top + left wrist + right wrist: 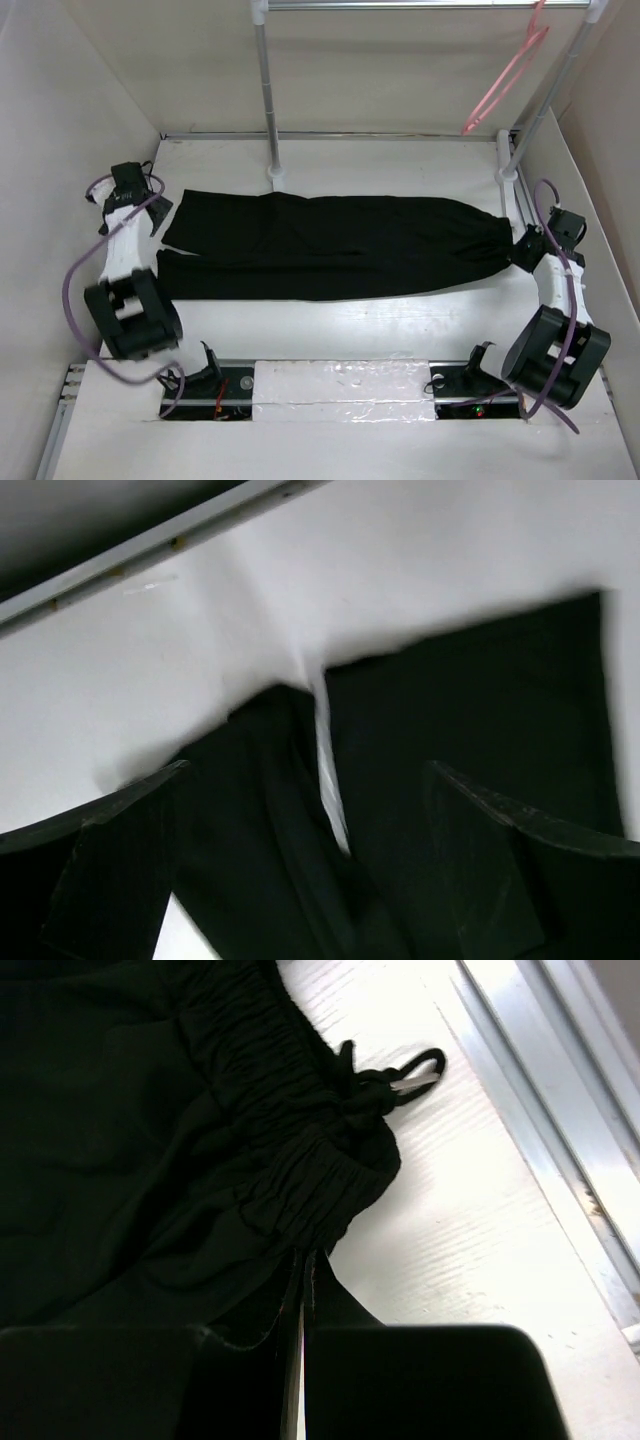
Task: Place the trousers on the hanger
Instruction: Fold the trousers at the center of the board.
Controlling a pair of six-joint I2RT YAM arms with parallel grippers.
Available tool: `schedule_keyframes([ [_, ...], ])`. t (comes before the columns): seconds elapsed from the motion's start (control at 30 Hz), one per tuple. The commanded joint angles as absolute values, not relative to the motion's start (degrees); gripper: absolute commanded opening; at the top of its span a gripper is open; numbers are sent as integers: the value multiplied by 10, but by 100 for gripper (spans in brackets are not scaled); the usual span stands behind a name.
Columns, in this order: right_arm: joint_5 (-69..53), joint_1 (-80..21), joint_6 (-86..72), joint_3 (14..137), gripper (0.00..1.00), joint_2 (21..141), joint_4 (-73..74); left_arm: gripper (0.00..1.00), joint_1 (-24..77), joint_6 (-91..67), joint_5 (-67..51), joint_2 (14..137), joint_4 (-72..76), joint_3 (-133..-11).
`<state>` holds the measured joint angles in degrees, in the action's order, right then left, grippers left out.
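The black trousers [330, 245] lie flat across the table, leg ends to the left, gathered waistband to the right. The pale-pink hanger [508, 75] hangs from the rack's top rail at the back right, apart from the trousers. My left gripper [158, 210] hovers over the leg ends; in the left wrist view it [308, 770] is open, fingers wide apart above the two cuffs [480, 710]. My right gripper [520, 245] is at the waistband; in the right wrist view it [308, 1260] is shut, its tips pinching the bunched waistband edge [300, 1160].
White rack poles stand at the back middle [268, 90] and back right [550, 95], joined by a top rail [420, 5]. The rack's base bar [560, 1080] runs close to the waistband and its drawstring [400, 1070]. White walls enclose the left, back and right.
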<state>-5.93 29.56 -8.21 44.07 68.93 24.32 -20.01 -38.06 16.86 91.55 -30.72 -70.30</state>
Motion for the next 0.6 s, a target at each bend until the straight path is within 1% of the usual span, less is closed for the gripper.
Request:
schedule_keyframes([
  [0.0, -104, 274, -106, 459, 0, 714, 179, 84, -216, -393, 146, 752, -328, -635],
  [0.03, -104, 273, -106, 459, 0, 715, 178, 84, -216, -399, 146, 751, -328, -635],
  [0.07, -104, 267, -108, 461, 0, 728, 177, 82, -226, -406, 130, 710, -328, -585],
  [0.1, -105, 267, -108, 462, 0, 733, 174, 73, -251, -414, 120, 694, -330, -559],
  [0.13, -112, 260, -108, 463, 0, 742, 168, 73, -277, -419, 84, 664, -318, -507],
  [0.2, -117, 260, -110, 461, 0, 744, 166, 73, -293, -423, 49, 645, -311, -458],
  [0.27, -121, 254, -110, 460, 0, 742, 167, 73, -344, -425, 4, 636, -295, -407],
  [0.3, -122, 254, -110, 460, 0, 739, 169, 72, -351, -428, -14, 639, -291, -399],
  [0.47, -120, 249, -105, 441, 0, 710, 176, 72, -352, -430, -18, 685, -273, -408],
  [0.5, -118, 249, -104, 439, 0, 706, 178, 71, -352, -437, -17, 693, -269, -404],
  [0.53, -116, 249, -104, 434, 0, 694, 181, 67, -352, -442, -7, 700, -265, -400],
  [0.57, -113, 249, -101, 433, 0, 691, 185, 66, -352, -449, -5, 712, -258, -388],
])
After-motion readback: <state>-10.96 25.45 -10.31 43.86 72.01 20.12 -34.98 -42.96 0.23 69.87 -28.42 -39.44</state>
